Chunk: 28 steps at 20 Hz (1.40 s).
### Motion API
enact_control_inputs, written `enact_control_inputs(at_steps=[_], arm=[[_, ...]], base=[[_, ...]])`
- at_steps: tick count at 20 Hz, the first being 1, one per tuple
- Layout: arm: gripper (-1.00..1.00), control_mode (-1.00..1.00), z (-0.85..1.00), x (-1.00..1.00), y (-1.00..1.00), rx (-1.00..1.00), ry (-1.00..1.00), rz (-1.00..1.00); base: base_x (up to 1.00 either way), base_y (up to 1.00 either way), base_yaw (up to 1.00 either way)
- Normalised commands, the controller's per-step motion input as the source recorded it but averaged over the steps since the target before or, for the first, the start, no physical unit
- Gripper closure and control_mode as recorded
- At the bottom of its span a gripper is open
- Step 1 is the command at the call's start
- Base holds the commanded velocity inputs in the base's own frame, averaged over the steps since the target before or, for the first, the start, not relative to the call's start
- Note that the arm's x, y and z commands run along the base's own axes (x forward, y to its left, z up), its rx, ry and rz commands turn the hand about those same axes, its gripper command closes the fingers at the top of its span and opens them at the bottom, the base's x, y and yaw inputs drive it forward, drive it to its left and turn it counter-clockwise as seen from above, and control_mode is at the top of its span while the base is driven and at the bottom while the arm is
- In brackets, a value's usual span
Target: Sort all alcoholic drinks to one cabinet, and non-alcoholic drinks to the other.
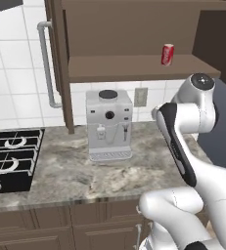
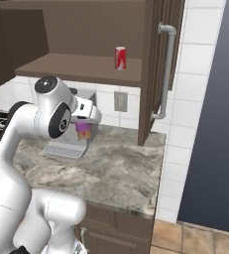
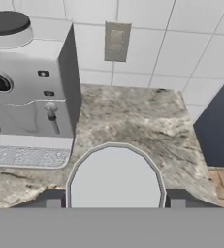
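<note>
My gripper [image 2: 84, 130] is shut on a purple can with an orange lower band [image 2: 83, 129], one of the non-alcoholic drinks, and holds it above the counter beside the coffee machine. In the hand view, the can's pale round top [image 3: 114, 177] sits between my two fingertips [image 3: 53, 203]. A red can with a silvery top [image 1: 167, 53] [image 2: 120, 58] stands upright on the lower shelf of the open wall cabinet [image 1: 134, 68] [image 2: 76, 67], up and behind my hand. The alcoholic drinks are out of view.
A grey coffee machine [image 1: 108, 124] [image 3: 31, 97] stands on the marble counter [image 1: 60, 171] [image 2: 116, 163] under the cabinet. The cabinet doors [image 1: 56, 58] [image 2: 155, 69] hang open. A stove [image 1: 11, 158] lies at the left. A dark tall panel [image 2: 215, 114] bounds the counter's right end.
</note>
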Motion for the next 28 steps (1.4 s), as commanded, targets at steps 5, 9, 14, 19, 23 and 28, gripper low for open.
enact_control_inputs(at_steps=[5,9,14,19,23,28], arm=[[1.00,-1.00,0.38,-0.13,0.27,0.00,-0.26,0.00],[1.00,-1.00,0.61,0.00,0.29,0.00,-0.31,0.00],[1.00,-1.00,0.80,0.00,0.25,0.00,-0.19,0.00],[1.00,-1.00,0.94,0.00,0.12,0.00,-0.05,-0.02],[1.00,-1.00,0.91,0.00,0.07,0.01,0.00,-0.04],[1.00,-1.00,0.28,0.06,0.08,0.02,-0.03,-0.01]], base=[[0.00,0.00,0.00],[0.00,0.00,0.00],[0.00,0.00,0.00],[0.00,0.00,0.00],[0.00,0.00,0.00],[0.00,0.00,0.00]])
